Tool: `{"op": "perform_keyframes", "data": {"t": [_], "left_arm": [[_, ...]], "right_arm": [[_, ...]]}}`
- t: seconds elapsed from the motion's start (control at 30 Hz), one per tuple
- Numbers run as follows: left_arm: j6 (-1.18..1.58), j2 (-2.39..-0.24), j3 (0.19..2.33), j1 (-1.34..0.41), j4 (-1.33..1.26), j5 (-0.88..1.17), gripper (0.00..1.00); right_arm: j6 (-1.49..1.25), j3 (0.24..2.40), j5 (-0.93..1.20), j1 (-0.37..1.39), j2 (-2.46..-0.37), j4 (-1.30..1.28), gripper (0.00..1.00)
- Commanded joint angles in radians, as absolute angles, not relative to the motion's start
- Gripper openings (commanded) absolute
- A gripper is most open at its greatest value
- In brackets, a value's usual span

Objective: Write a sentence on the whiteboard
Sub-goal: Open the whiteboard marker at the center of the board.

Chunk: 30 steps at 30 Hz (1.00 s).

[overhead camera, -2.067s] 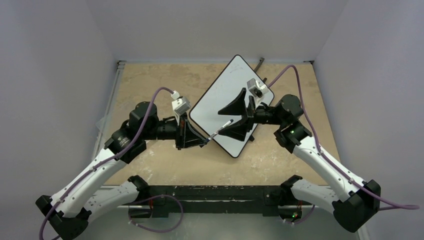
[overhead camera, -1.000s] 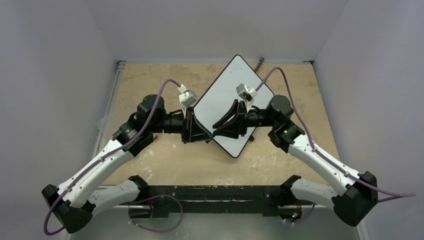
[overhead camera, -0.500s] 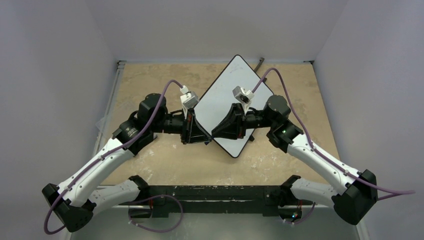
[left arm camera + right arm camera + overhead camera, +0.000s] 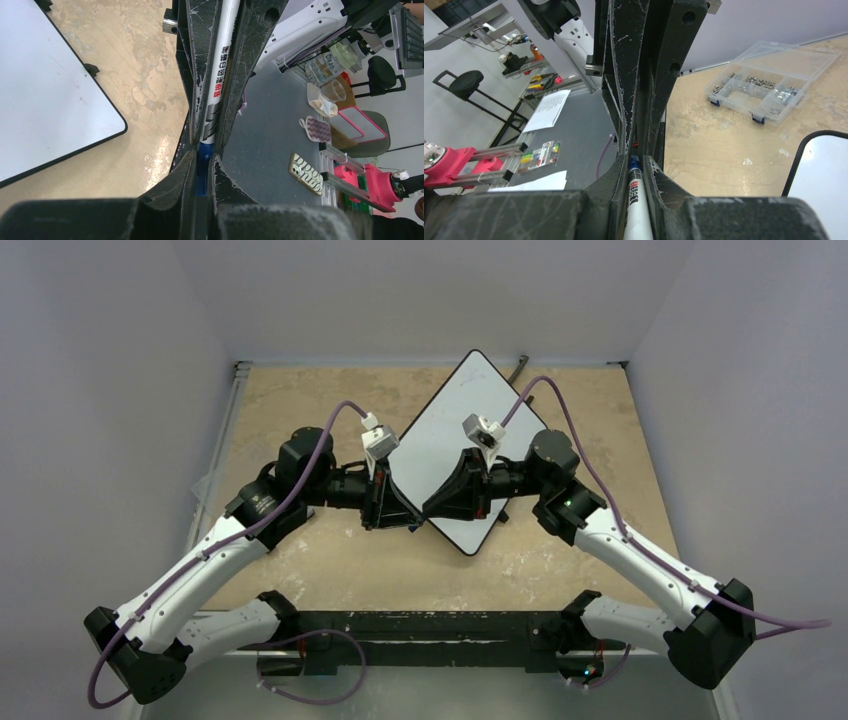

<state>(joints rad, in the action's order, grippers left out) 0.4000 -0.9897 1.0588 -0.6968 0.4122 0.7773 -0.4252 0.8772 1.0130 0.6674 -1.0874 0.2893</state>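
The whiteboard lies turned like a diamond at the back of the table, its white face bare; no sentence shows on it. Just off its near left edge both grippers meet tip to tip on one marker. My left gripper is shut on the marker's blue cap. My right gripper is shut on the white barrel. In the left wrist view my left gripper faces the right fingers, which clamp the printed barrel. In the right wrist view my right gripper holds the barrel, with the whiteboard's corner at lower right.
A clear plastic compartment box of small parts sits on the tan tabletop to the left. A thin dark tool lies behind the board. Grey walls close the table on three sides.
The right gripper, open over the board two seconds ago, swung to the marker held out by the left gripper and closed on its barrel. The left arm moved in slightly.
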Motion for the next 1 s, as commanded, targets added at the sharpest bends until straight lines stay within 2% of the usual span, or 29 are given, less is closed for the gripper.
{"op": "perform_keyframes", "data": {"t": [0.0, 0.03, 0.13, 0.23, 0.5, 0.67, 0.73, 0.9, 0.97], "left_arm": [[0.403, -0.99, 1.102, -0.702, 0.386, 0.793, 0.0], [0.402, -0.99, 1.106, -0.701, 0.39, 0.794, 0.0], [0.388, -0.987, 1.119, -0.702, 0.414, 0.792, 0.0], [0.381, -0.982, 1.124, -0.701, 0.425, 0.792, 0.0], [0.371, -0.977, 1.118, -0.702, 0.446, 0.798, 0.0], [0.364, -0.976, 1.117, -0.702, 0.453, 0.795, 0.0], [0.362, -0.976, 1.117, -0.701, 0.454, 0.793, 0.0], [0.362, -0.973, 1.118, -0.701, 0.459, 0.777, 0.0], [0.359, -0.975, 1.12, -0.701, 0.467, 0.766, 0.21]], "right_arm": [[-0.387, 0.921, 0.999, 0.676, -1.081, 0.272, 0.0], [-0.385, 0.923, 1.006, 0.676, -1.081, 0.269, 0.0], [-0.372, 0.932, 1.018, 0.675, -1.08, 0.245, 0.22], [-0.371, 0.933, 1.022, 0.676, -1.073, 0.249, 0.26], [-0.422, 0.926, 1.041, 0.676, -1.073, 0.325, 0.23], [-0.452, 0.923, 1.072, 0.676, -1.072, 0.368, 0.11], [-0.455, 0.924, 1.081, 0.676, -1.075, 0.366, 0.0], [-0.454, 0.912, 1.094, 0.676, -1.069, 0.361, 0.0], [-0.445, 0.91, 1.069, 0.676, -1.063, 0.349, 0.0]]}}
